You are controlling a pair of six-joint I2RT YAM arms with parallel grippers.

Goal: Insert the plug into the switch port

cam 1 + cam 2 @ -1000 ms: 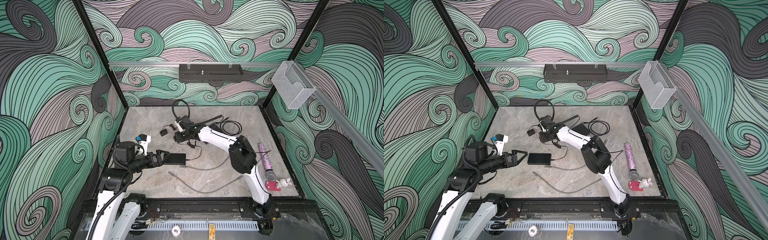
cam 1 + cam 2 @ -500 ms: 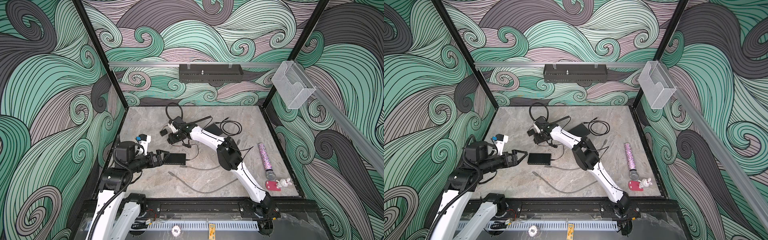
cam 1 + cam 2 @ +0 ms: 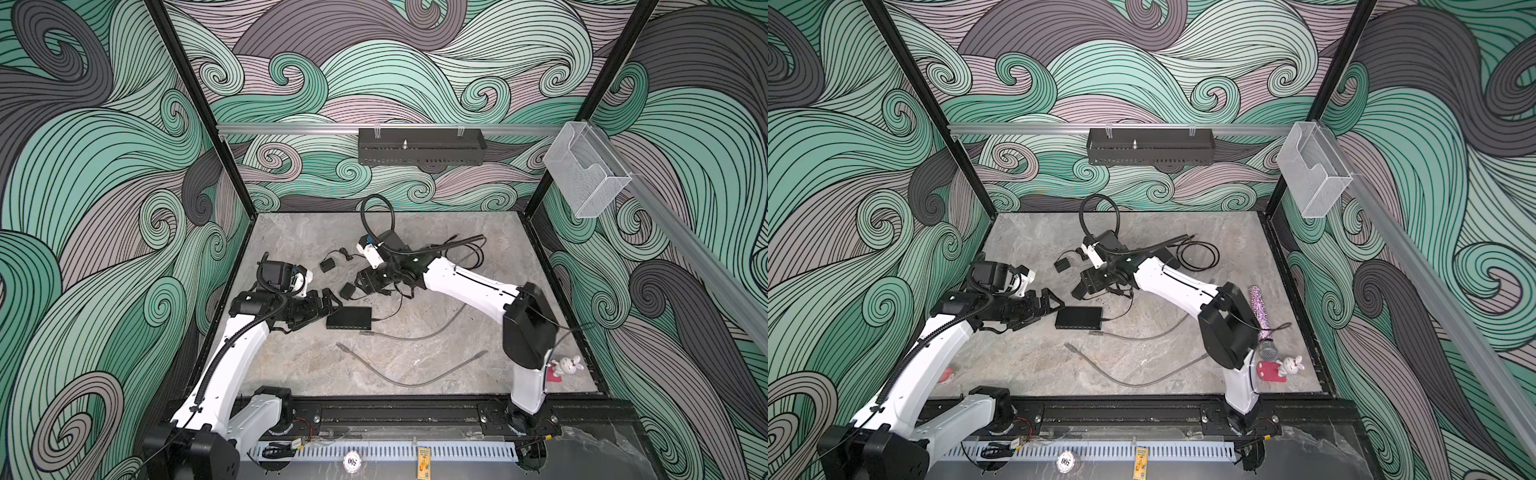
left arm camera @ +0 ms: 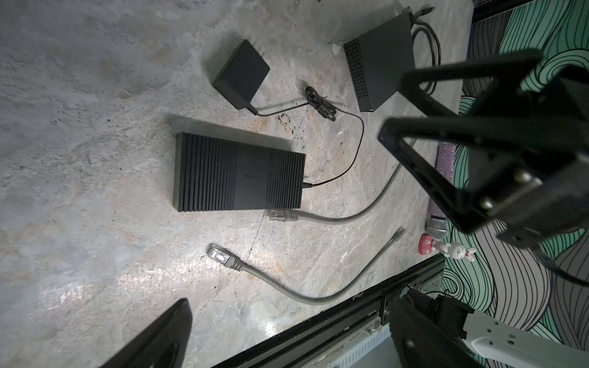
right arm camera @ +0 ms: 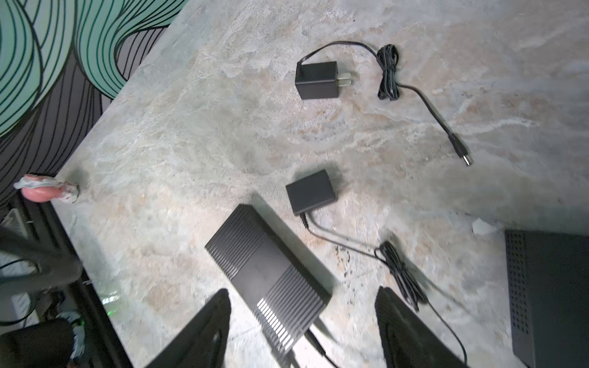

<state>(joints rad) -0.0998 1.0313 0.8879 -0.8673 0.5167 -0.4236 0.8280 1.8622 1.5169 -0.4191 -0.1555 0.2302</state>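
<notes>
Nearest me, a loose grey rubbery cable (image 3: pixel 399 376) curls across the marbled table (image 3: pixel 291 365). Behind it lies the ribbed, matte-black switch (image 3: pixel 349 318). A thin lead's plug (image 4: pixel 308 184) sits in the switch port (image 4: pixel 302 184) at its short end. The left gripper (image 3: pixel 331 301) gapes wide and empty just beside the switch. The right gripper (image 3: pixel 360 284) is parted and holds nothing, near a blocky adapter (image 3: pixel 347 290). Farthest off, a perforated black tray (image 3: pixel 419 147) holds a small metal stud (image 3: pixel 404 143).

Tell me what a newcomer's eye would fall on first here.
Most striking are the swirling green-and-grey wave walls around the marble table. Left of its middle lies a ribbed black switch, with the open left pincer at its end and the right pincer just behind it. A loose grey cable curves in front of it.
</notes>
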